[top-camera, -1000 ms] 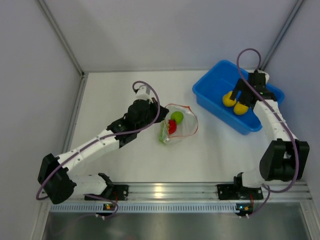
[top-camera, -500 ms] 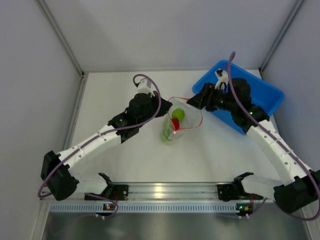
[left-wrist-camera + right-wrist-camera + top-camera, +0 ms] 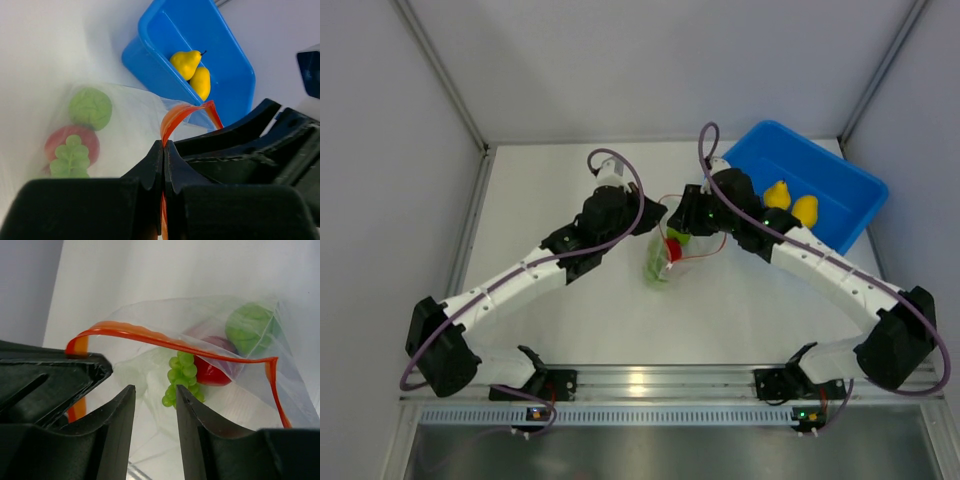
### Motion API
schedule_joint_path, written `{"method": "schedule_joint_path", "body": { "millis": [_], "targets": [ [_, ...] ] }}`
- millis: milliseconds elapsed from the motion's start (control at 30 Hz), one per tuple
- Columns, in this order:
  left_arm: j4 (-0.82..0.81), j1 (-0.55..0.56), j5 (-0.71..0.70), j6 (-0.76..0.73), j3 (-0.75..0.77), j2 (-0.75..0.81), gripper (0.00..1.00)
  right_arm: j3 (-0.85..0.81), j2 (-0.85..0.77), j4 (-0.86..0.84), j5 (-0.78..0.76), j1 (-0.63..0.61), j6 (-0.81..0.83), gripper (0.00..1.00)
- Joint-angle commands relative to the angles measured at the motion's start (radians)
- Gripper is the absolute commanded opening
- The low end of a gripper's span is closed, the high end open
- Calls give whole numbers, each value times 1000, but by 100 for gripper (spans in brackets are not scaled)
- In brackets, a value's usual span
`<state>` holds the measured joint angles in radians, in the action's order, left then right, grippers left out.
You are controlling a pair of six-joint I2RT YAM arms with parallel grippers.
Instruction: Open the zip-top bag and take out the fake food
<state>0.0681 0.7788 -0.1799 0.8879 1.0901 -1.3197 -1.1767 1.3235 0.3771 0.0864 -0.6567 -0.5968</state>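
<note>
The zip-top bag (image 3: 672, 252) lies mid-table with its mouth open and its orange-red strip (image 3: 150, 335) arching up. My left gripper (image 3: 655, 215) is shut on that strip (image 3: 175, 117) at the bag's left edge. Inside the bag (image 3: 130, 125) are a green round fruit (image 3: 90, 107), a red apple (image 3: 55, 142) and green grapes (image 3: 70, 157). My right gripper (image 3: 685, 222) hovers at the bag's mouth, open part-way, with nothing between its fingers; the grapes (image 3: 182, 372) and apple (image 3: 210, 372) lie just beyond its tips (image 3: 155, 387). Two yellow pears (image 3: 777, 195) (image 3: 805, 210) lie in the bin.
The blue plastic bin (image 3: 840, 180) stands at the back right, tilted diagonally, close behind my right arm. White walls and a metal frame enclose the table at the back and on both sides. The arm bases sit on a rail at the near edge.
My right arm swung from the blue bin over to the bag's mouth, its jaws narrowing on the way. Both pears stay in the bin. The left gripper kept hold of the strip.
</note>
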Motion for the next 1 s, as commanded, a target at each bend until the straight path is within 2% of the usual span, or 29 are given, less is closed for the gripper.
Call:
{"method": "schedule_joint_path", "body": {
  "millis": [0,133,267,600,667,967],
  "targets": [
    [-57,-4,-12,6,-5,36,0,-35,45,-18,-111,-41,12,38],
    [-57,-4,-24,-6,-18,62,0,-23,94,-56,-135,-67,-3,35],
    [-57,-4,-30,-14,-27,82,0,-24,152,-92,-134,-104,-21,36],
    [-57,-4,-36,-10,-48,89,0,9,258,-208,-172,-184,-86,45],
    [-57,-4,-36,-10,-53,88,0,3,299,-208,-177,-193,-84,51],
    [-57,-6,-43,-26,-76,106,0,34,413,-270,-131,-205,-103,50]
  ]
}}
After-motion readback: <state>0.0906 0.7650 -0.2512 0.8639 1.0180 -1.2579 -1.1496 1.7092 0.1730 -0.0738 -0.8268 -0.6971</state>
